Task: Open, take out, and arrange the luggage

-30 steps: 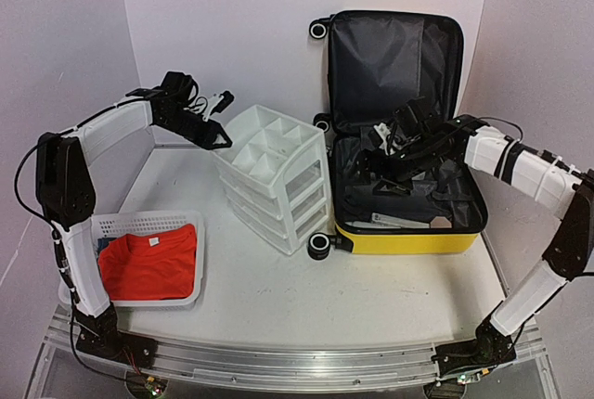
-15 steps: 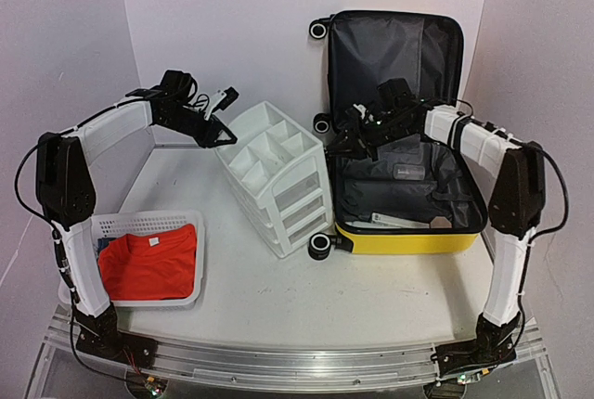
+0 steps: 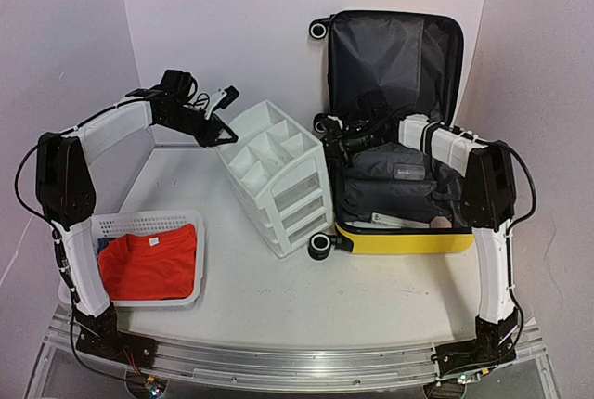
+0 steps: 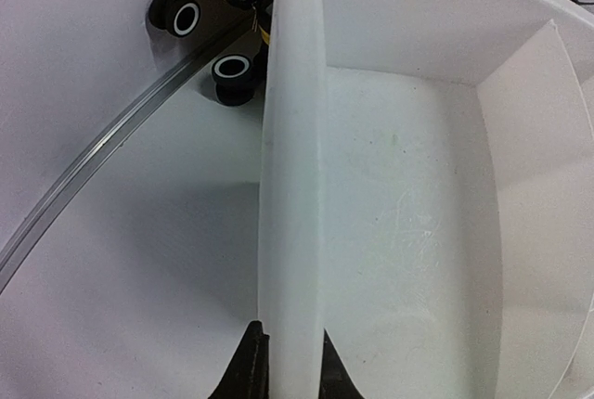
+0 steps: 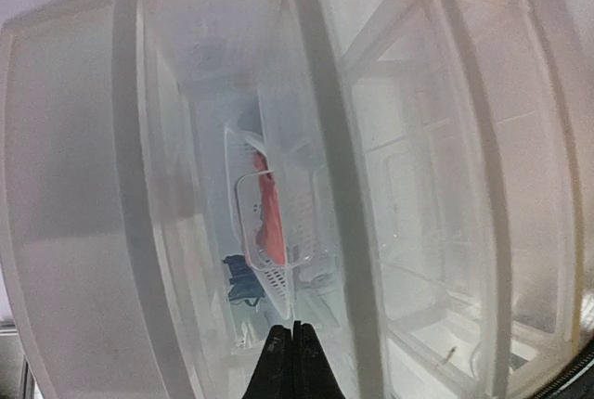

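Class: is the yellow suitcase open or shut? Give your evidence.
Open: the suitcase has its lid raised at the back, with dark items exposed in the lower half.

Left claw (image 4: 286, 373) tight around white drawer unit (image 4: 408, 232) rim, luggage wheels (image 4: 232, 70) beyond.

The left arm (image 3: 111, 125) and right arm (image 3: 452, 147) are built from white shell links joined by black joints. Each is mounted on a black base (image 3: 96, 334), and a thin black cable (image 3: 19, 172) is routed alongside. The left gripper (image 4: 290, 373) and right gripper (image 5: 292, 362) are fitted with black tapered fingers.
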